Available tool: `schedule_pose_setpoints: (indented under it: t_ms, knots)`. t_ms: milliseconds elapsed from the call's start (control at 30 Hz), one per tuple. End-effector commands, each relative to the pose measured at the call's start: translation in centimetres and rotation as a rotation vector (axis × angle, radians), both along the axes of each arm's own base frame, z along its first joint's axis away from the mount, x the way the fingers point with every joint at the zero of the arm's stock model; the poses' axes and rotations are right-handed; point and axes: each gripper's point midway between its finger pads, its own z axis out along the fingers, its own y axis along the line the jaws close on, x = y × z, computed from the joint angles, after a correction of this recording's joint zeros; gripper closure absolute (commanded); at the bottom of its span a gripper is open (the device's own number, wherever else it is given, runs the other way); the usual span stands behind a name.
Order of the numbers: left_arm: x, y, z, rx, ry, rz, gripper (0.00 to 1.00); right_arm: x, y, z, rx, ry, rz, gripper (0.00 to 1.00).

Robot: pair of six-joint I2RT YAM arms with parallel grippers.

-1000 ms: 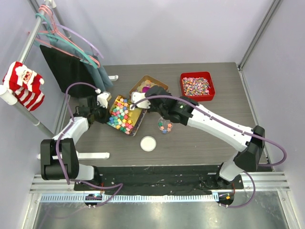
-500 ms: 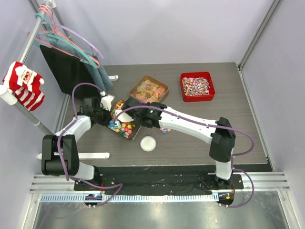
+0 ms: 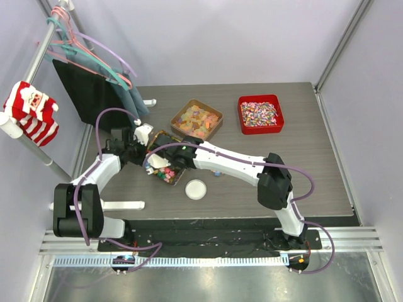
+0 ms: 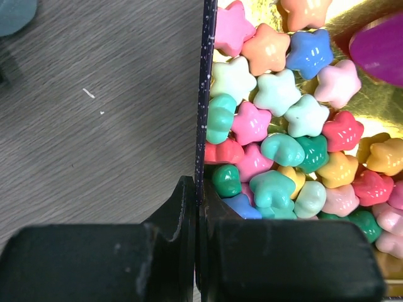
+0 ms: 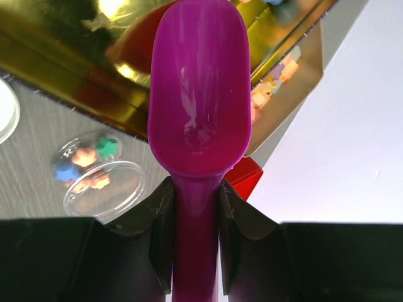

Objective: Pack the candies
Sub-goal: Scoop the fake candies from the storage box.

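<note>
The candies (image 4: 277,126) are star-shaped sweets in mixed bright colours, heaped in a gold-lined tray (image 3: 182,171). My left gripper (image 4: 198,189) is shut on the tray's thin dark wall (image 4: 205,94); in the top view it (image 3: 145,146) sits at the tray's left edge. My right gripper (image 5: 196,192) is shut on the handle of a purple scoop (image 5: 198,94), whose bowl is empty. In the top view it (image 3: 165,158) reaches over the candy tray. A clear cup (image 5: 94,173) holding a few candies stands on the table to the tray's right.
A white lid (image 3: 196,189) lies near the front. A brown tray of pale gummies (image 3: 196,119) and a red tray of speckled sweets (image 3: 259,114) stand at the back. Hangers and clothes (image 3: 94,82) hang at the far left.
My right arm has swung left and forward from near the gummy tray, past the cup, to over the candy tray with the scoop. The left gripper has kept its hold on the tray wall.
</note>
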Motion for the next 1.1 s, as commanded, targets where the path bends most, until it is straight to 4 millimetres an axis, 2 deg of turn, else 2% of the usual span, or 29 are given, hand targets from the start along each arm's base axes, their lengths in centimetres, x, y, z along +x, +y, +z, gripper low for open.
schedule_pose_setpoints:
  t_ms: [0,133,400,567,767,1067]
  knots:
    - [1.9,-1.0,3.4,-0.030,-0.137,-0.033,1.00,-1.0,-0.1,0.2,-0.060,0.021,0.033,0.99]
    - [1.9,-1.1,3.9,-0.031,-0.157,-0.039,1.00,-1.7,0.2,-1.0,-0.085,0.070,0.051,0.99]
    - [1.7,-1.3,4.1,-0.035,-0.170,-0.046,1.00,-2.8,2.4,-2.2,0.001,0.169,0.081,0.99]
    - [1.6,-1.4,4.1,-0.038,-0.173,-0.049,1.00,-3.3,2.7,-3.8,0.051,0.226,0.054,0.99]
    - [1.6,-1.4,4.3,-0.043,-0.179,-0.051,1.00,-2.6,3.1,-5.2,0.114,0.244,-0.005,0.99]
    - [1.6,-1.5,4.2,-0.044,-0.177,-0.053,1.00,-1.3,5.1,-6.6,0.235,0.234,-0.103,0.99]
